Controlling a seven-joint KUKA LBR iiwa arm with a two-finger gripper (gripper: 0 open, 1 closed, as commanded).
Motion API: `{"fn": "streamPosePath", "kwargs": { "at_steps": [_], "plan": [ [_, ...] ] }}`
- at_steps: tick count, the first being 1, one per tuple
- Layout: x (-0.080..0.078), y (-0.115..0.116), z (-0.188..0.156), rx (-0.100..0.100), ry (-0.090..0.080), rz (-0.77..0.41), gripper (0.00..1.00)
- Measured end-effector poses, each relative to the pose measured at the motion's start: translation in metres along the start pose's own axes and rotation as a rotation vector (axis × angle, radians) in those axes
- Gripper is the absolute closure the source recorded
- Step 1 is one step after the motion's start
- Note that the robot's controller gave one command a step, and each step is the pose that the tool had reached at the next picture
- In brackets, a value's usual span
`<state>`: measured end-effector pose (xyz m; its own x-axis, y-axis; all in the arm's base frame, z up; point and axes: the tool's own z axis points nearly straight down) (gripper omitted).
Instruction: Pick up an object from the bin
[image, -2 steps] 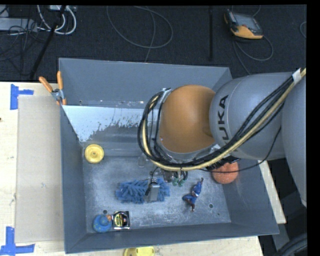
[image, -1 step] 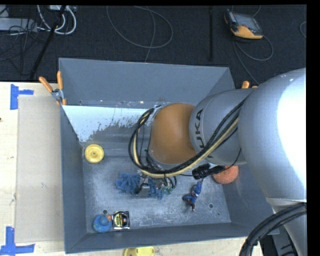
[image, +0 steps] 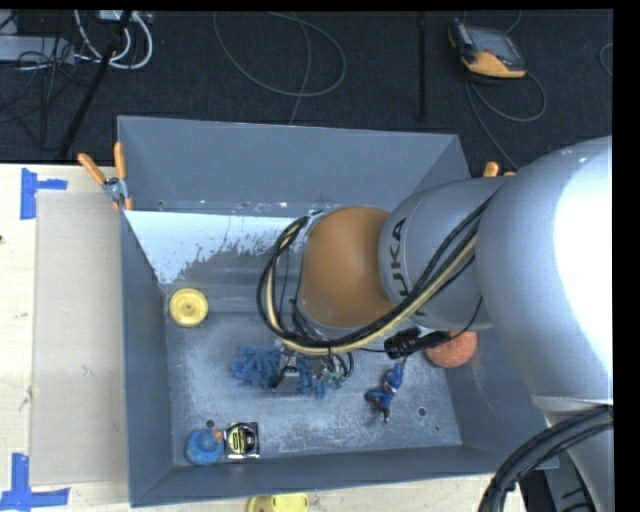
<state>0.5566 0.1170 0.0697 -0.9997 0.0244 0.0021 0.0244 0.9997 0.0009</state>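
My gripper (image: 294, 377) is low in the middle of the bin, its dark body pressed into a blue frilly, rag-like thing (image: 258, 367) that spreads out to its left. More of the blue frilly thing (image: 331, 374) lies just to the gripper's right. Further right a small blue figure-like toy (image: 385, 390) rests on the bin floor. The arm's cover hides the upper part of the gripper.
A yellow round disc (image: 188, 307) lies at the left of the bin. A black and yellow tape measure (image: 225, 442) sits in the front left corner. An orange ball (image: 452, 349) peeks out under the arm at the right. The arm covers the bin's right and middle.
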Motion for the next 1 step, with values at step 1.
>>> {"fn": "streamPosePath", "kwargs": {
  "at_steps": [1],
  "plan": [
    [0.0054, 0.001, -0.157, 0.0, -0.005, 0.017, 1.0]
  ]
}}
